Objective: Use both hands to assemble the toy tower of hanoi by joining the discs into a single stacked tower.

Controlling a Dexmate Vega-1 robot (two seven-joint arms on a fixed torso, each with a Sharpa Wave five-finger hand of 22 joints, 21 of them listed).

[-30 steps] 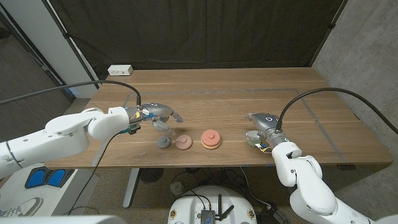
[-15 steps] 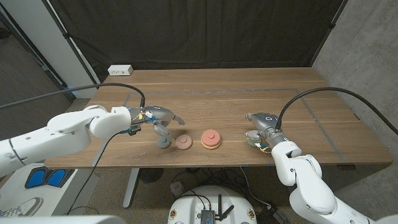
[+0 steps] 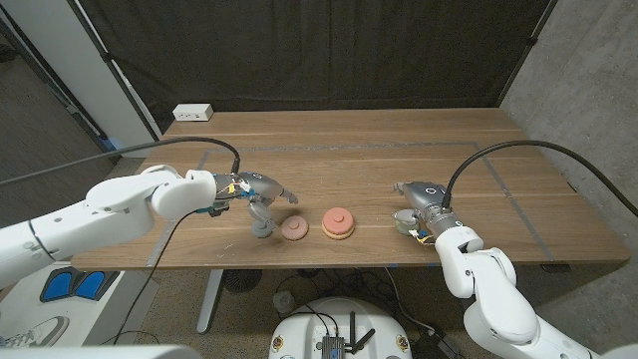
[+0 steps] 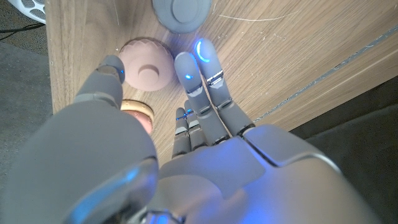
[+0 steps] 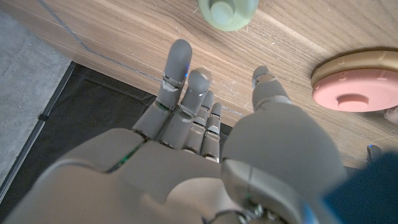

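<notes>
Near the table's front edge lie a grey disc [image 3: 261,228], a pale pink disc [image 3: 293,229] and a tan disc topped by a pink disc [image 3: 338,222]. A small green disc [image 3: 406,222] lies to their right. My left hand [image 3: 257,193] hovers over the grey disc with its fingers apart and holds nothing. In the left wrist view its fingertips [image 4: 198,57] reach close to the grey disc [image 4: 180,11], with the thumb beside the pale pink disc [image 4: 148,63]. My right hand [image 3: 420,195] waits open just behind the green disc [image 5: 228,10], the pink-topped stack [image 5: 354,85] off to one side.
A white power strip [image 3: 192,113] lies at the table's back left corner. The discs sit close to the table's front edge [image 3: 319,266]. Dark curtains hang behind the table, and black cables arc over both arms.
My left hand has shifted a little to the right and lowered toward the grey disc. The right hand and the discs have not moved.
</notes>
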